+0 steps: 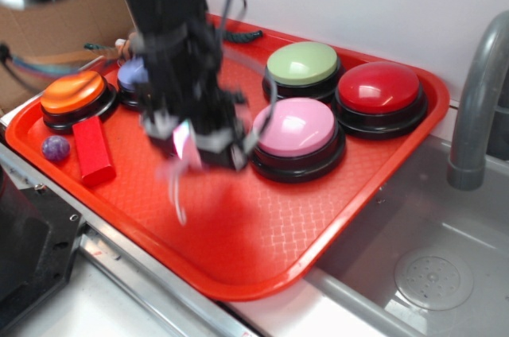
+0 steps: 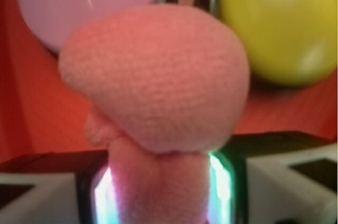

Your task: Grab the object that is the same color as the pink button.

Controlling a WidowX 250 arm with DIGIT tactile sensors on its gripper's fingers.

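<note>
Soft pink plush toy (image 2: 158,86), lumpy, fuzzy-knit, thin pale string dangling. Pinched between the gripper (image 2: 161,192) pads, lifted above the red tray (image 1: 238,234), just left of the pink button (image 1: 294,126).

Soft pink plush toy (image 2: 158,81) held off the tray beside the pink button (image 1: 294,126).

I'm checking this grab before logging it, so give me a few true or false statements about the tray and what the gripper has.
1. The gripper is shut on the pink plush toy. True.
2. The pink button sits in the sink. False: it stands on the red tray.
3. The green button is behind the pink button. True.
4. The red block lies beside the red button. False: it lies by the orange button.
</note>
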